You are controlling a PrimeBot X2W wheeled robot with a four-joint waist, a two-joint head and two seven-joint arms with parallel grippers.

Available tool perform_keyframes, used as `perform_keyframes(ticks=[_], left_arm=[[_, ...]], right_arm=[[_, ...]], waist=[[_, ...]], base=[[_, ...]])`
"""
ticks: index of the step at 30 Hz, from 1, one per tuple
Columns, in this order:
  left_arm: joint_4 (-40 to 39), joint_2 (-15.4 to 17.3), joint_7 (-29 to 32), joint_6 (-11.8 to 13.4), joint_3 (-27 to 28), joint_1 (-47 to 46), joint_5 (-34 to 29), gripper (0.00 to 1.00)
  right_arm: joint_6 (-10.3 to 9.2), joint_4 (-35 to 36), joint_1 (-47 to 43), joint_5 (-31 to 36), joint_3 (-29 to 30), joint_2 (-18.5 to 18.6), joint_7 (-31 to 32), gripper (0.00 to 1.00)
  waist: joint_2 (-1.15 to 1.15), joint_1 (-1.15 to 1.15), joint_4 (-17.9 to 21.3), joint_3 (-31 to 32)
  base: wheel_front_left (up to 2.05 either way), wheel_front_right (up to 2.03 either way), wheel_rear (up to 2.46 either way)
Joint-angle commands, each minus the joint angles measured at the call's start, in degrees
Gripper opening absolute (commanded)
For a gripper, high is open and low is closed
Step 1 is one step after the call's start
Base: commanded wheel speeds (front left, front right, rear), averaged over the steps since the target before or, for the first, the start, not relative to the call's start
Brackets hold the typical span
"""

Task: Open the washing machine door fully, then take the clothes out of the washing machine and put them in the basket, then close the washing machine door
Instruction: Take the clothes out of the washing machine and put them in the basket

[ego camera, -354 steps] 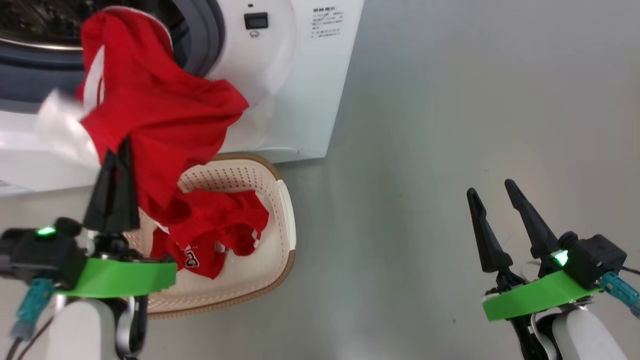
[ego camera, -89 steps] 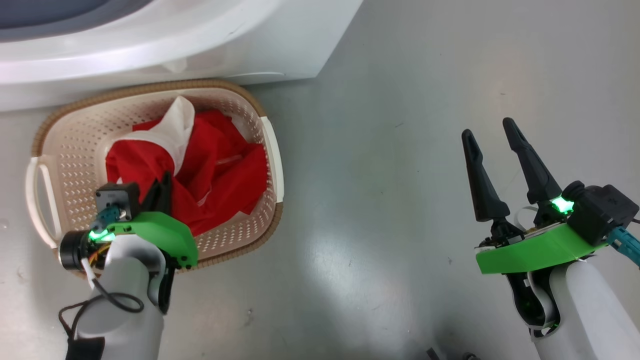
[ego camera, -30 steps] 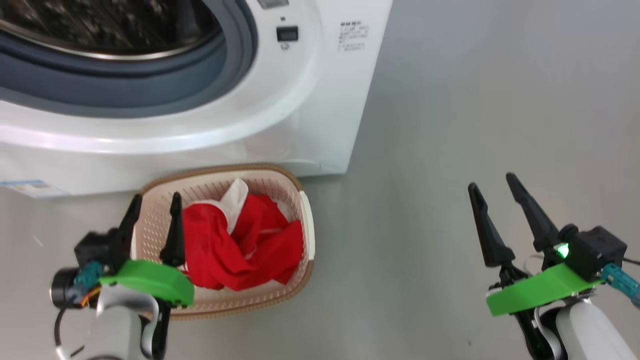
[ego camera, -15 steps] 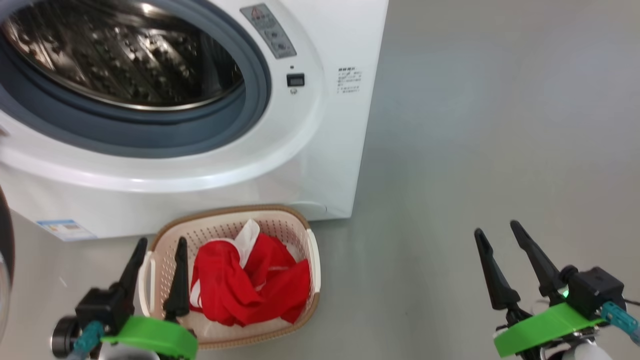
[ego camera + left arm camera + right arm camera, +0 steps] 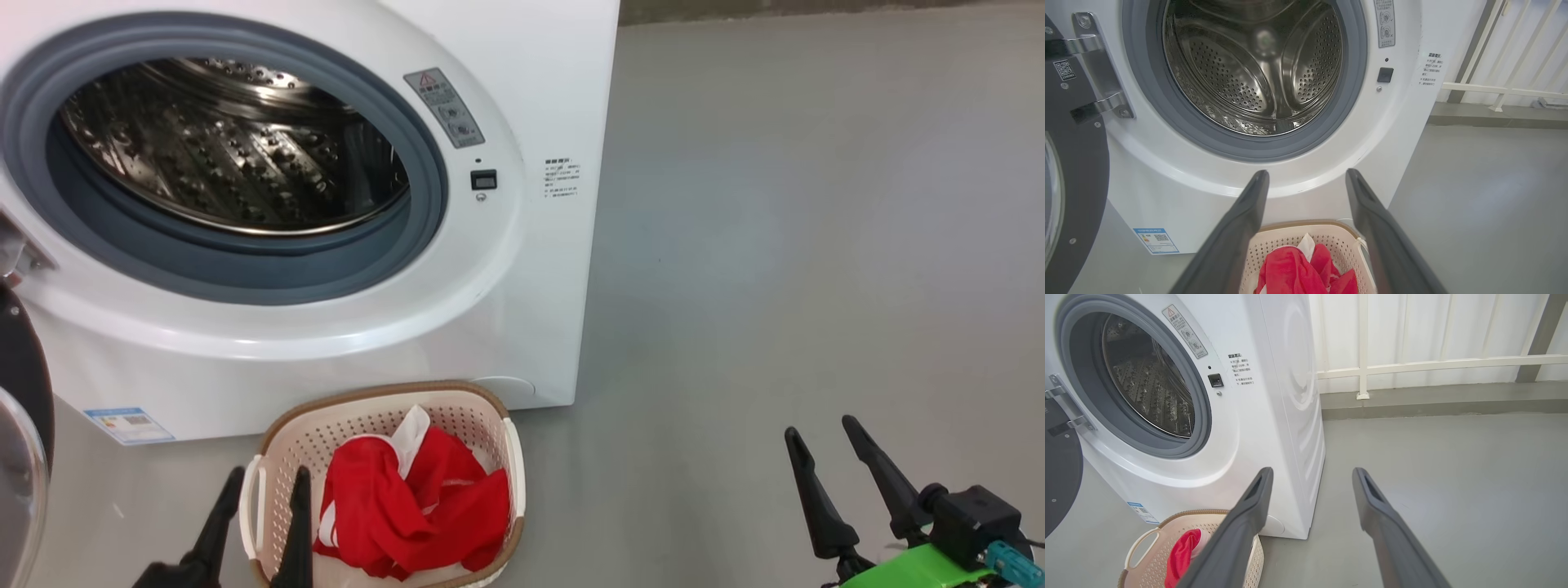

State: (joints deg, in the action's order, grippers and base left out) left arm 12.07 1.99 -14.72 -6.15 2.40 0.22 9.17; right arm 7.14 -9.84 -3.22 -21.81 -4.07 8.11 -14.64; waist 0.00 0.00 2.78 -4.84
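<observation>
Head view: left gripper (image 5: 267, 482) and right gripper (image 5: 820, 429) are hovering, fingers apart; the washing machine door (image 5: 20, 351) is swung open, clear of the near basket (image 5: 367, 394).

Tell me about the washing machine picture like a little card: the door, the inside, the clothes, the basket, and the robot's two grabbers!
Washing machine door: swung open, at the left
Drum: shiny steel, no clothes seen inside
Clothes: red with some white, piled in the basket
Basket: on the floor, in front of the washing machine
Left gripper: fingers open, empty, at the basket's left edge
Right gripper: fingers open, empty, over the floor
</observation>
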Motion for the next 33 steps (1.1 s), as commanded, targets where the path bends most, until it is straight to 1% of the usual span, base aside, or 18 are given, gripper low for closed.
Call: perform_keyframes(ticks=[1, 6, 13, 33], left_arm=[[-2.29, 0.89, -0.28, 0.58, 1.95, 0.79, 0.35, 1.0], [-3.8, 0.89, -0.28, 1.14, 1.96, 4.48, 0.58, 1.0], [-5.43, 0.89, -0.28, 1.96, 1.89, 6.81, 0.82, 1.0], [-6.08, 0.88, -0.28, 1.86, 2.23, 7.17, 0.14, 1.0]], right_arm=[[0.35, 1.26, -0.41, 0.41, -0.48, 1.04, -0.36, 1.0], [0.35, 1.27, -2.89, 0.61, 0.43, 0.81, -0.36, 1.0], [0.35, 1.75, -5.22, 0.76, 1.69, 0.5, -0.36, 1.0], [0.35, 2.05, -5.69, 0.9, 2.03, 0.1, -0.36, 1.0]], waist=[[0.0, 0.0, 0.19, 1.22], [0.0, 0.0, 0.06, 3.28], [0.0, 0.0, -0.57, 4.53], [0.0, 0.0, -0.74, 4.59]], base=[[0.0, 0.0, 0.0], [0.0, 0.0, 0.0], [0.0, 0.0, 0.0], [0.0, 0.0, 0.0]])
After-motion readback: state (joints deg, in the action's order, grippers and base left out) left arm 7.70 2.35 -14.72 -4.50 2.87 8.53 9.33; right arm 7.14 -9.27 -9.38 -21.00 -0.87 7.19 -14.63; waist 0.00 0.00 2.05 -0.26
